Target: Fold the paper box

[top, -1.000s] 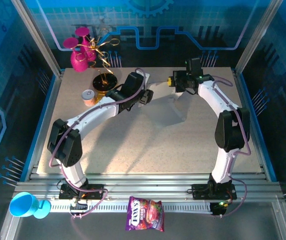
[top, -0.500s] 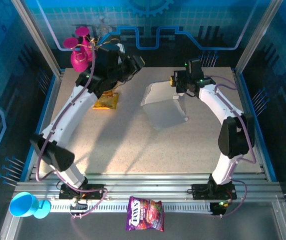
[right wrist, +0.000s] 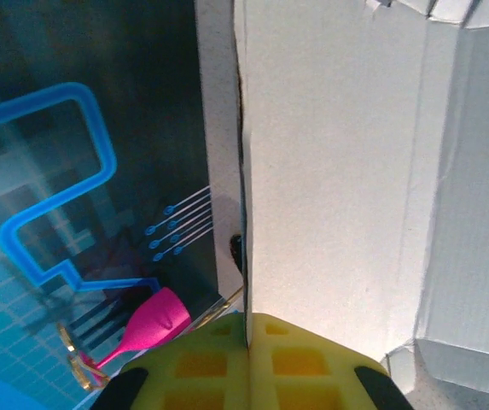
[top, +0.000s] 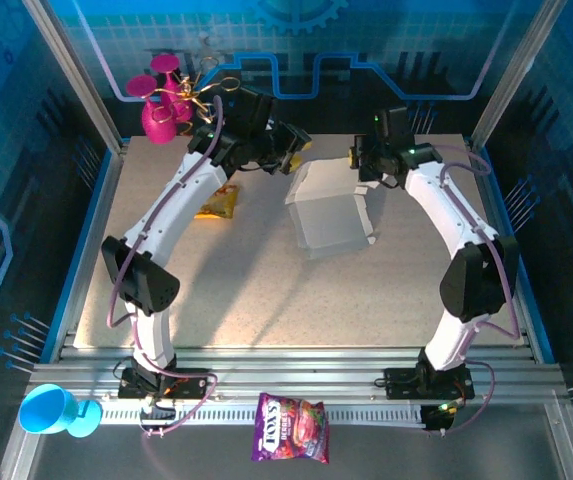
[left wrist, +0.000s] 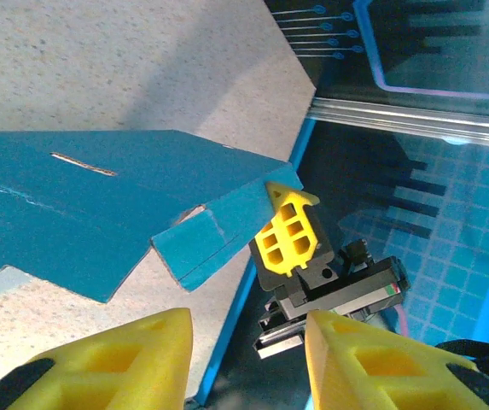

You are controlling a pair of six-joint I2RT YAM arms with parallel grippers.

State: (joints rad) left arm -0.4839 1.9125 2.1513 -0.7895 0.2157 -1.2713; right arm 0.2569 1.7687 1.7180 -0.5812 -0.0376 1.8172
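1. The light-blue cardboard paper box (top: 331, 215) is held up above the speckled table (top: 266, 300) by the right gripper, right of the middle and toward the far edge.
2. The right gripper (top: 357, 168) is at the box's far right corner, clamped on its wall.
3. The left gripper (top: 296, 153) hangs near the box's far left corner, apart from it.
4. A flat yellow packet (top: 216, 205) lies on the table left of the box, beneath the left arm.
5. Pink plastic goblets (top: 161, 105) stand behind the table's far left corner.
6. A blue plastic cup (top: 51, 410) lies before the table at the left.
7. A purple candy bag (top: 291, 428) lies before the table, between the arm bases.
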